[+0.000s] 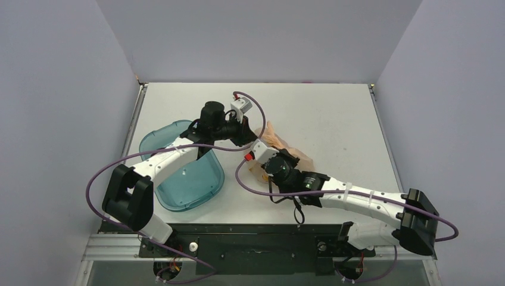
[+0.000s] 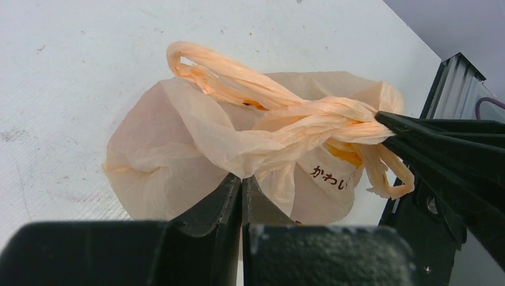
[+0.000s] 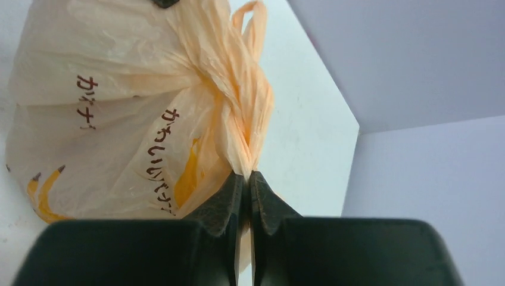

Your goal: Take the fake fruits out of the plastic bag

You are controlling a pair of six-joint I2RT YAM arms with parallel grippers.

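Plastic bag (image 1: 284,145): sits on the white tabletop (image 1: 333,110), about in the middle, just right of the teal tray (image 1: 162,130). Looks thin, crinkly and peach-orange, with brown letters and yellow-orange marks printed on it. Has its handle loops twisted together into one rope across the top. Bulges round and full under that rope.

Left pincer (image 2: 242,181): reaches in from the left, with its arm passing over the tray. Is squeezed tight on a fold of the bag's side, with no gap between the black fingers.

Right pincer (image 3: 246,175): comes in from the near right. Is squeezed tight on the twisted handles, with the plastic pinched flat between the tips. Shows in the left wrist view too, as black fingers at the right end of the rope.

Yellow patch (image 2: 346,156): shows through the thin plastic just below the rope. May be one of the fake fruits inside, or only print on the bag; hard to tell from here.
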